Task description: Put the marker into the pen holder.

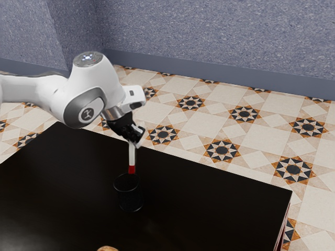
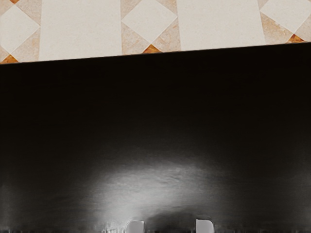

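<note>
Tiled floor (image 1: pixel 222 150) behind, glossy black table (image 1: pixel 209 198) in front. Your gripper (image 1: pixel 136 141) looks clamped on the marker (image 1: pixel 132 157) near its top, so it hangs roughly upright, red end down, approx. over the far rim of the pen holder (image 1: pixel 130 196). It isn't inside yet. Pls check alignment b/c depth's hard to judge: centre the red end over the opening, keep it vert., then lower slowly. If it catches the rim, lift & re-centre; don't push, or the holder may tip.
</note>
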Motion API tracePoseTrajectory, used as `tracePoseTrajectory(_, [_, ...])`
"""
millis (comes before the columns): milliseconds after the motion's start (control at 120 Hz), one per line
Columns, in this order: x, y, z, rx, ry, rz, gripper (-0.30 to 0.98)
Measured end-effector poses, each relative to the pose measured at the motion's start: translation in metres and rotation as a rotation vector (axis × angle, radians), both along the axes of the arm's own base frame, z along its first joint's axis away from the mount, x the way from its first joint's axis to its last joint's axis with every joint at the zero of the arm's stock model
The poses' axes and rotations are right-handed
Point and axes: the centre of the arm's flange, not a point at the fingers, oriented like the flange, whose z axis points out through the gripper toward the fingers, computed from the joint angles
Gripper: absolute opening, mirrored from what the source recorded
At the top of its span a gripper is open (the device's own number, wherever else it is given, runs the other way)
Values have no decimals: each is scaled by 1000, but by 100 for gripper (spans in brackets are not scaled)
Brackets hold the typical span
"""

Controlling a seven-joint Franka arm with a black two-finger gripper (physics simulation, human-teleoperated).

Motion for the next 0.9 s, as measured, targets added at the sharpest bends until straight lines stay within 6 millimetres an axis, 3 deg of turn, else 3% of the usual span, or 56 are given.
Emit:
tracePoseTrajectory(367, [-21,-5,-31,8,69,12,-6])
tracePoseTrajectory(483, [-22,-4,-42,-1,96,19,15])
tracePoseTrajectory(617, [-21,2,-37,-9,102,25,40])
tracePoseTrajectory(667, [-9,10,-11,-12,82,34,46])
tracePoseTrajectory(742, [21,13,80,-16,20,16,53])
tracePoseTrajectory(808, [25,14,145,-1,21,-27,57])
tracePoseTrajectory(850, [21,20,163,11,60,-54,59])
tracePoseTrajectory(900, [14,29,169,24,120,-86,61])
